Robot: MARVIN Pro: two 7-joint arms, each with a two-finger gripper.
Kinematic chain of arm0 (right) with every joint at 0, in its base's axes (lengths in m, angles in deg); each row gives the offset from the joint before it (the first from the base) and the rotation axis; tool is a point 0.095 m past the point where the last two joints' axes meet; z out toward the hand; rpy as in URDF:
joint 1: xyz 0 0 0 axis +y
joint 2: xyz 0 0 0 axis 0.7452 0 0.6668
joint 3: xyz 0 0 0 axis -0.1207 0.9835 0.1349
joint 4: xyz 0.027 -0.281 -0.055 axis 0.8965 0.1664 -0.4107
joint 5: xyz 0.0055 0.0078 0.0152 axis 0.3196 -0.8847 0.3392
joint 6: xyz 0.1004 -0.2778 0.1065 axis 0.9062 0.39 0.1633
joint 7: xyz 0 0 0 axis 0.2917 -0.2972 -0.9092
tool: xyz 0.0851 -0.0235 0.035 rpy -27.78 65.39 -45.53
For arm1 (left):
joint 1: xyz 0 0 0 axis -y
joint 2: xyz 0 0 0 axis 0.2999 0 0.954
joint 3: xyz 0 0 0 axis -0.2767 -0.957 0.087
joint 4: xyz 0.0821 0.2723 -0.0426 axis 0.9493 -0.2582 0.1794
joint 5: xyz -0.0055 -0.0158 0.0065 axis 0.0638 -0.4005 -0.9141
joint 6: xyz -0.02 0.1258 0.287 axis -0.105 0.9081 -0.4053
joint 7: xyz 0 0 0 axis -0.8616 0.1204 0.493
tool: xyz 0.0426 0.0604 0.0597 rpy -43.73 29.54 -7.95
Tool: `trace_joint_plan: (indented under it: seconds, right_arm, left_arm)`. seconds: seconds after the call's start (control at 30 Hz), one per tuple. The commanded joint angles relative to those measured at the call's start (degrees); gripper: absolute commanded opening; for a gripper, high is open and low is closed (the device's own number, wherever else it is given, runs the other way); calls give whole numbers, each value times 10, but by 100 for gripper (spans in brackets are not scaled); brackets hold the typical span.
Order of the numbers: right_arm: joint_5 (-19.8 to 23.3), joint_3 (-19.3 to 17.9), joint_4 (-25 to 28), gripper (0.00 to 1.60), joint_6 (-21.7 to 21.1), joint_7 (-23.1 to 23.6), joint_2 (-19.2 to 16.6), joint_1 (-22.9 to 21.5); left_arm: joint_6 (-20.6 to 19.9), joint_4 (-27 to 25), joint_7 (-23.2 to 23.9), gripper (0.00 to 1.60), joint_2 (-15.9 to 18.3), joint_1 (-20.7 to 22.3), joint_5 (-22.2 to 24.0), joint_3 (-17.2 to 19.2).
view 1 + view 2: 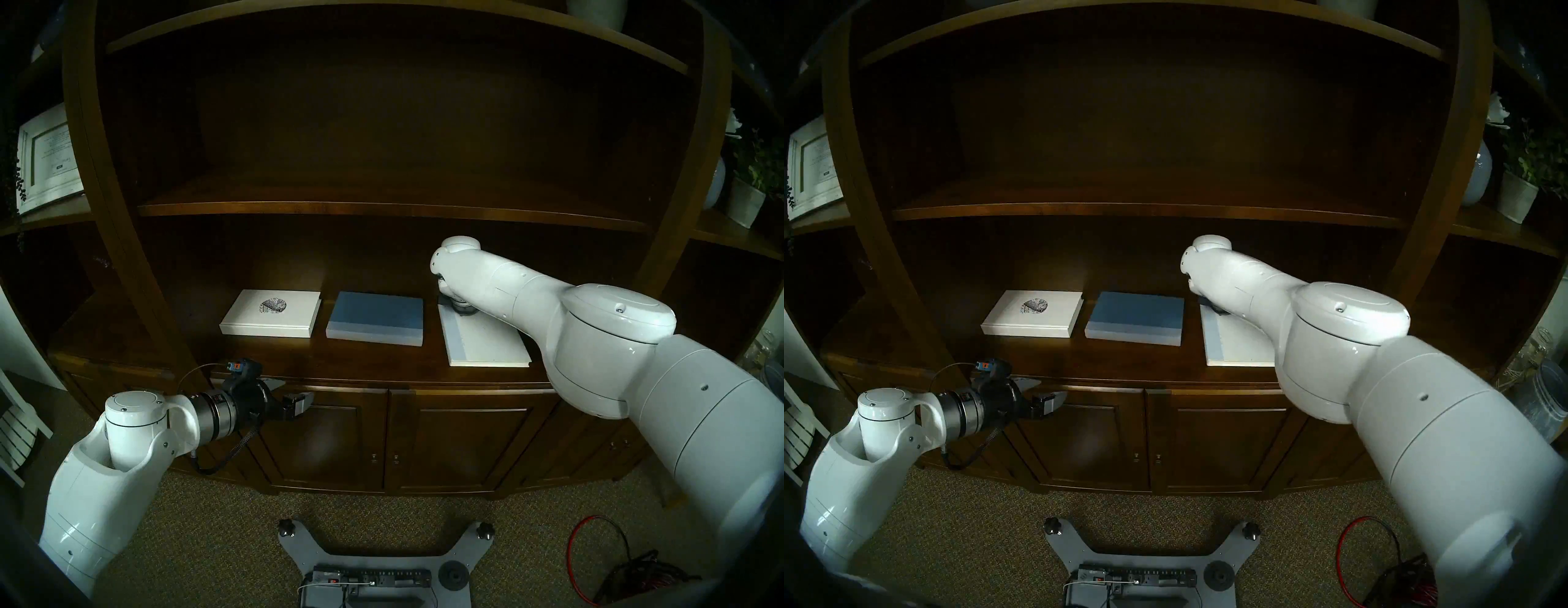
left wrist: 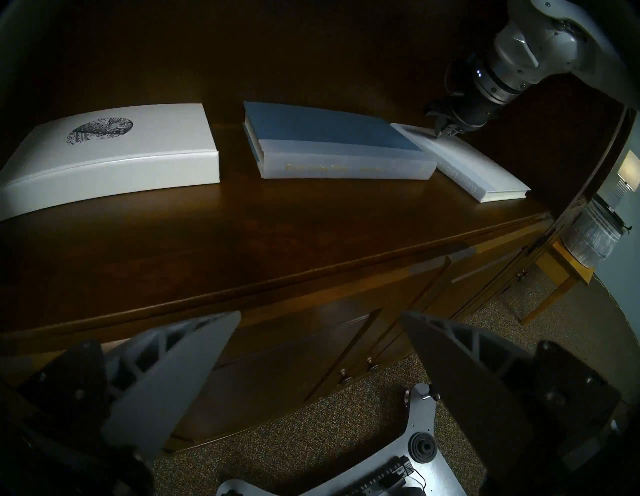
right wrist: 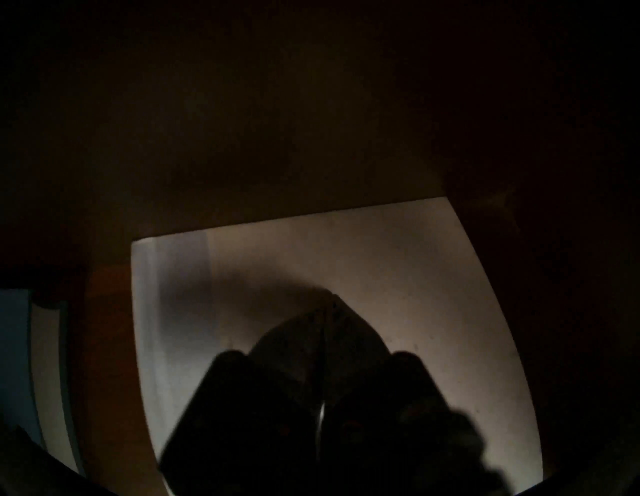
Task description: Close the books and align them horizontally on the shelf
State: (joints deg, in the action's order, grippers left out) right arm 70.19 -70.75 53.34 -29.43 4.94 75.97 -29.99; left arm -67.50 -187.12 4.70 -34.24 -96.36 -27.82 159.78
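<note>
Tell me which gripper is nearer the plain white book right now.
Right. The right gripper sits over the far end of the plain white book, at its cover. The left gripper hangs off the shelf's front edge, beyond the other two books.

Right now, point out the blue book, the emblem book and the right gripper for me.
blue book (image 1: 377,316): head left view, middle of its cover.
emblem book (image 1: 271,316): head left view, white cover below the emblem.
right gripper (image 2: 446,131): left wrist view, at the fingertips.

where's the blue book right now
The blue book lies flat and closed at the middle of the shelf in the head views, between the emblem book on its left and the plain white book.
</note>
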Motion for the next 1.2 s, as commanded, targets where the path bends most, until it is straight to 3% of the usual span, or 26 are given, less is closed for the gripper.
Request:
trace_joint_plan:
  seconds: [0.0, 0.9, 1.17]
  right_arm:
    - [13, -7, 34, 0, -17, 28, -6, 26]
    - [16, -27, 130, 0, -36, 38, -55, 42]
    - [10, -37, 174, 0, -32, 44, -82, 25]
  left_arm:
    - [4, -12, 1, 160, 1, 11, 1, 5]
    - [4, -12, 1, 160, 1, 11, 1, 5]
    - [4, -12, 1, 160, 2, 11, 1, 5]
